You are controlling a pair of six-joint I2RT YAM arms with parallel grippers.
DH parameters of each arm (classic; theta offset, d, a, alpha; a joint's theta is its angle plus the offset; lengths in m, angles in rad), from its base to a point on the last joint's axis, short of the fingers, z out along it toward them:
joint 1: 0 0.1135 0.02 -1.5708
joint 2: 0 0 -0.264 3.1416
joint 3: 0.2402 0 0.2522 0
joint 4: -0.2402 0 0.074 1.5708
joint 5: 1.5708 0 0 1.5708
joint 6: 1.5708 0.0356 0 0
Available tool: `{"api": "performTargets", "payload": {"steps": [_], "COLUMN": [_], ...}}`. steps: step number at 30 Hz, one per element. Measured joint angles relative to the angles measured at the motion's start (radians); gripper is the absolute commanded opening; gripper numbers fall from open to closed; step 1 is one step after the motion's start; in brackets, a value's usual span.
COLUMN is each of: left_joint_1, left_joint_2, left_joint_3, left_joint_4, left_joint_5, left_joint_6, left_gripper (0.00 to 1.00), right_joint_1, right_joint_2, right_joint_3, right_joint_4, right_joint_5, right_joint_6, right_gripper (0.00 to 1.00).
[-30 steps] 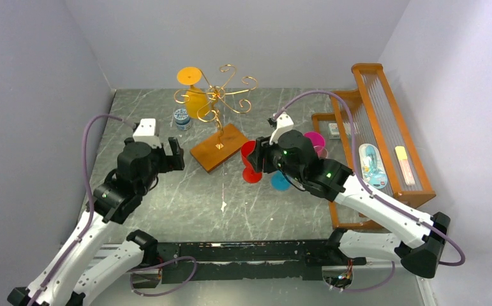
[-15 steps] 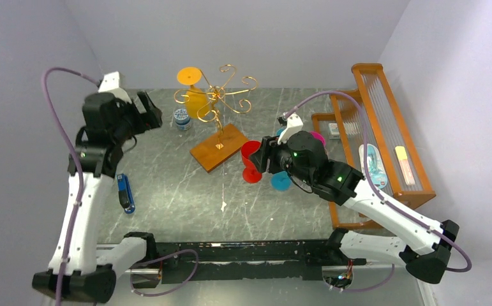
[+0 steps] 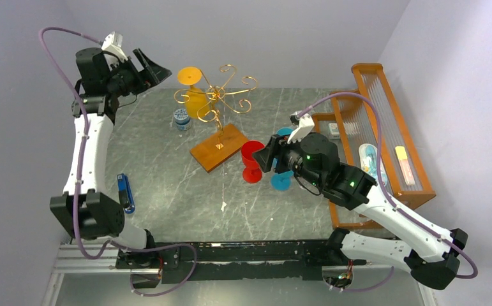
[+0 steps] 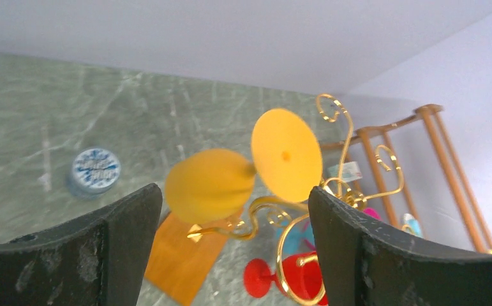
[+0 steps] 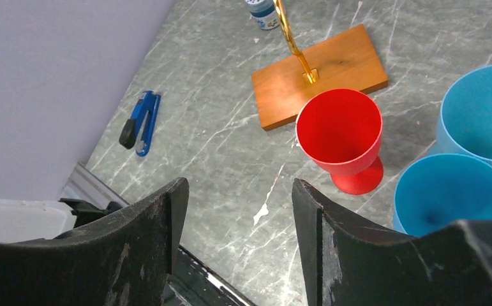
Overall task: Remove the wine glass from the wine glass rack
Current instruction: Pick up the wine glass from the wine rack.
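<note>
An orange wine glass [image 3: 195, 97] hangs upside down on the gold wire wine glass rack [image 3: 221, 95], whose wooden base [image 3: 219, 148] rests on the table. My left gripper [image 3: 156, 71] is raised at the far left, open, a short way left of the glass. In the left wrist view the orange glass [image 4: 210, 185] and rack scrolls [image 4: 332, 191] lie ahead of the open left gripper [image 4: 233, 194]; nothing is between the fingers. My right gripper [image 3: 265, 156] is open and empty beside a red glass [image 3: 252, 159]. In its own view, the right gripper [image 5: 238, 191] is above bare table.
The red glass [image 5: 339, 131] and two blue glasses [image 5: 454, 191] stand upright right of the rack base. A small blue-and-white jar [image 3: 181, 118] sits left of the rack. A blue stapler-like tool [image 3: 125, 192] lies at the left. An orange wooden frame [image 3: 383, 134] lines the right side.
My left arm has risen and swung back to the far left, level with the orange glass, uncovering the blue tool. My right gripper has drawn slightly right of the red glass and opened wider.
</note>
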Motion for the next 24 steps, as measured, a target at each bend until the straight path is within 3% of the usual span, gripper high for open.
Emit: {"api": "performTargets", "payload": {"steps": [7,21,24], "left_joint_1": [-0.010,-0.040,-0.048], "left_joint_2": [0.151,0.212,0.227], "left_joint_3": [0.050,-0.019,-0.019], "left_joint_4": [0.163,0.360,0.361], "left_joint_5": [0.135,0.269,0.278], "left_joint_6": [-0.123,-0.249,-0.248], "left_gripper": [0.70,0.55,0.48], "right_joint_1": [0.000,0.000,0.000], "right_joint_2": [0.000,0.001,0.006], "right_joint_3": [-0.001,-0.021,-0.021], "right_joint_4": [0.008,0.022,0.023], "right_joint_5": [-0.013,-0.006,-0.005], "right_joint_6": [0.026,0.054,0.055], "right_gripper": [0.65,0.65,0.65]}}
